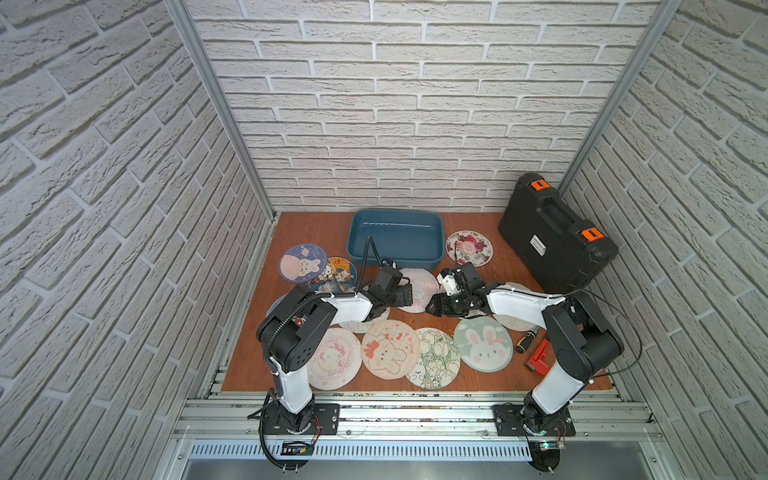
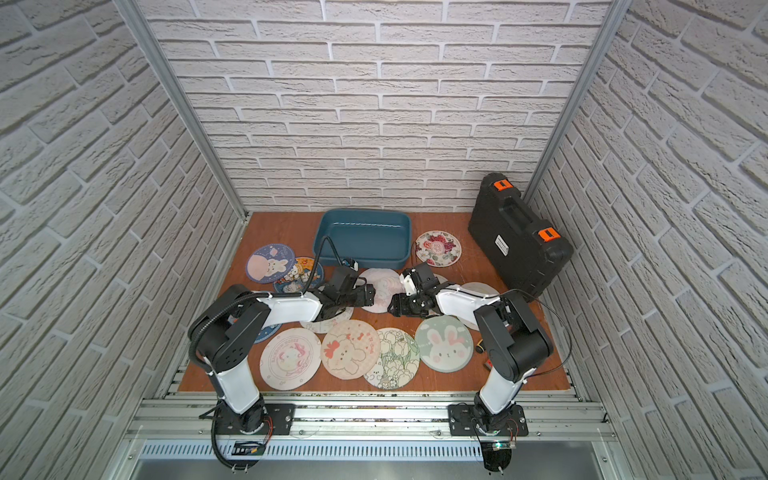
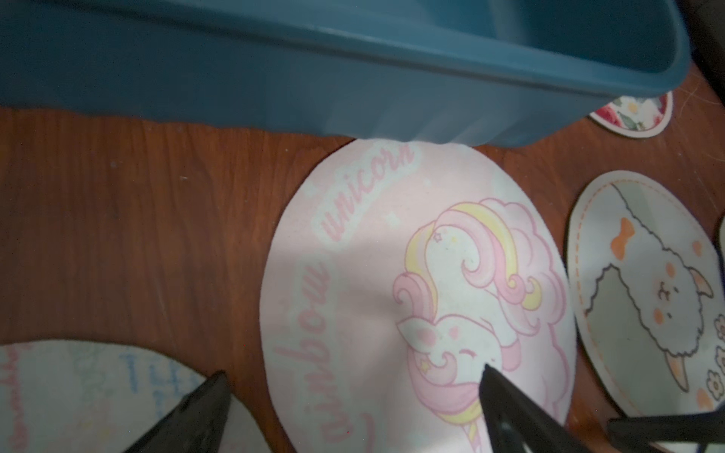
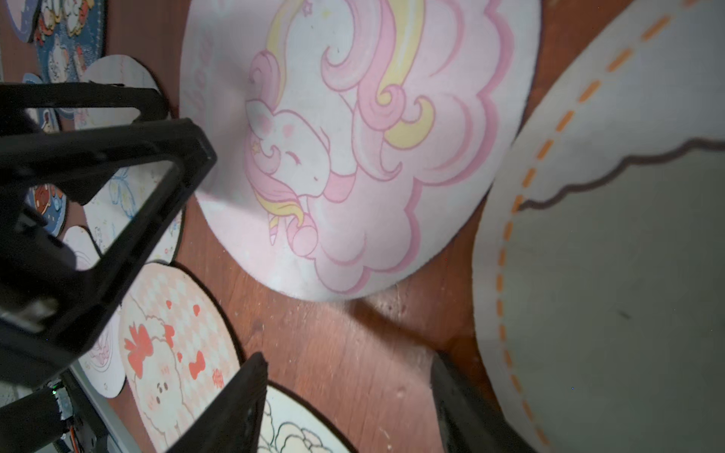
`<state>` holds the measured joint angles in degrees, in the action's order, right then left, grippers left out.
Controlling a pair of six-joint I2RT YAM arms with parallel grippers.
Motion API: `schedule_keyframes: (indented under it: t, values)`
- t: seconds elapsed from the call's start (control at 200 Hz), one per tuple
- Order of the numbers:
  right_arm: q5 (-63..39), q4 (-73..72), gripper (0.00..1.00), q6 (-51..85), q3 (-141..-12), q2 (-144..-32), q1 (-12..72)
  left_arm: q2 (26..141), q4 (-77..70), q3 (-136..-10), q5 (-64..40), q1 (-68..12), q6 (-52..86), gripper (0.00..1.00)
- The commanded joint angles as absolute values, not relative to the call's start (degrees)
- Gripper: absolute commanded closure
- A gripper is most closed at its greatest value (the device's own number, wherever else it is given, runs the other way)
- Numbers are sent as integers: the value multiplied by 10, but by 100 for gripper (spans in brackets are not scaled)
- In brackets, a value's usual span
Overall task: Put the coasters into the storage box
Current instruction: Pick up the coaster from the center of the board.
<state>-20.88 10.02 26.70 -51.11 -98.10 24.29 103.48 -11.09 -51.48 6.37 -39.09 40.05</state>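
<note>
A brown wooden tabletop [image 1: 316, 232], seen from above and walled in white brick. At far left lie two overlapping blue coasters [image 1: 300, 263]. Next, the left hand [image 1: 406, 296] is stretched low toward the middle, jaws spread wide and holding nothing. In its wrist view one fingertip [image 3: 506, 400] sits over the pink unicorn coaster [image 3: 392, 243]. That coaster lies flat at the centre, and its far edge meets the foot of the teal storage box [image 1: 395, 262], which stands at the back, centre. Facing the left hand, the right hand [image 1: 432, 309] hovers low just beside the unicorn coaster, jaws partly apart with mostly bare wood between them. Four more coasters [image 1: 390, 349] line the front edge. Right of the box lies a rose coaster [image 1: 468, 248]. A black case [image 1: 552, 237] sits at far right.
</note>
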Motion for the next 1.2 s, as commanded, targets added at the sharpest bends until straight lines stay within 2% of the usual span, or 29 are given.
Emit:
schedule_keyframes:
  t: [0.0,0.505,0.745,1.115,1.2]
  values:
    - [-204,56,34,301,-506,-1000,249,1056,-111,-519,63,-392,411,2]
    - [-213,-27,39,346,-519,-1072,264,1074,-102,-526,63,-400,413,2]
    - [-214,-36,46,350,-529,-1081,268,1079,-100,-529,63,-403,414,2]
    - [-235,-61,69,363,-555,-1103,269,1092,-96,-537,61,-407,415,2]
    - [-239,-61,80,364,-563,-1109,270,1092,-96,-538,60,-408,415,2]
